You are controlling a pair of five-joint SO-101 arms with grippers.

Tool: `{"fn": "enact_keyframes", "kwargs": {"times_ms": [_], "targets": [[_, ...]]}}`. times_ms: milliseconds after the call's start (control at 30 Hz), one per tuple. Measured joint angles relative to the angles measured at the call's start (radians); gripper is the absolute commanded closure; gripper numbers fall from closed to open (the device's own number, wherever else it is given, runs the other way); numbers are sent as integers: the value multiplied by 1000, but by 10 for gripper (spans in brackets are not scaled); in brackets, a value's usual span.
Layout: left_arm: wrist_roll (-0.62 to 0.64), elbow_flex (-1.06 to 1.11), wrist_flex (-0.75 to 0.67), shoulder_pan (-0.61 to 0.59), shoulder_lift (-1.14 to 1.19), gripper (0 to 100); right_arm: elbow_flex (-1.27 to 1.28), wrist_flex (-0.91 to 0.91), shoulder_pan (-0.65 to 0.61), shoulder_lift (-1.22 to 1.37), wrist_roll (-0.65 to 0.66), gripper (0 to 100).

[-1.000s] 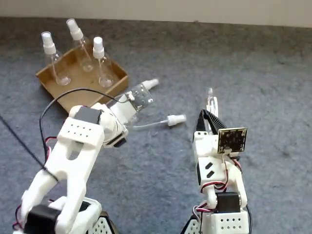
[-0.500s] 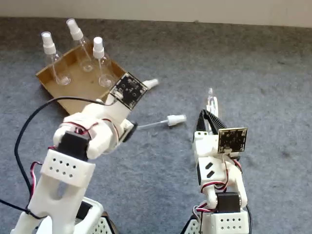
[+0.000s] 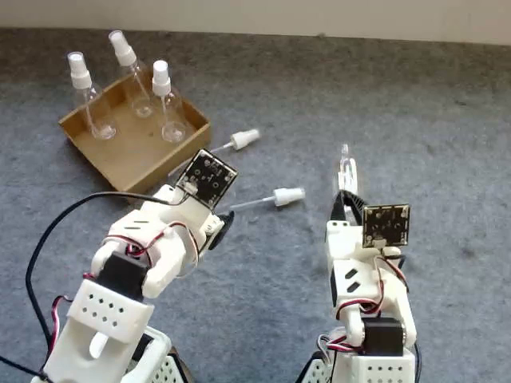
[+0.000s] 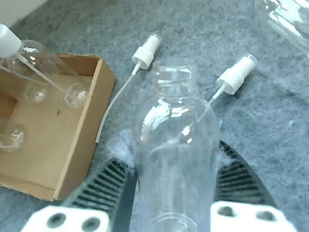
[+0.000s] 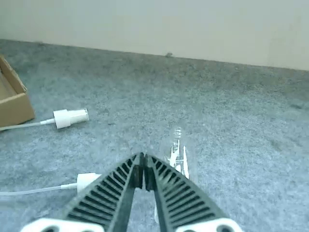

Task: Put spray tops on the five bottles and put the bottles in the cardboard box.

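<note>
While the left claw (image 4: 174,162) pinches a bottle (image 4: 176,121) that has no top, the right claw (image 5: 143,163) is pressed together with nothing in it.
The bottle sits between the two dark jaws, its bare neck pointing away from the claw, near the box (image 4: 82,145). One spray top (image 3: 243,139) lies on the grey mat (image 3: 447,120) close to the box, its thin tube toward the box. The other top (image 3: 287,195) lies between the two arms. Three capped bottles (image 3: 84,96) (image 3: 132,76) (image 3: 165,100) stand upright in the box. A second bare bottle (image 3: 345,163) lies on the mat just beyond the right claw's tip; whether they touch is not clear.
</note>
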Motion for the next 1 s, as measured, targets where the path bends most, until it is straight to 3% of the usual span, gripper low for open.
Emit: {"fn": "enact_keyframes", "kwargs": {"times_ms": [133,333,733,1000], "targets": [[9,2,-5,-5,-52,916,-157,74,-3,129,54,992],[150,2,-5,-112,-103,916,-374,112,-3,486,74,992],[175,77,-5,-120,-112,916,-660,115,-40,1117,74,991],[256,77,-5,-120,-112,916,-773,115,-83,1373,-206,949]]}}
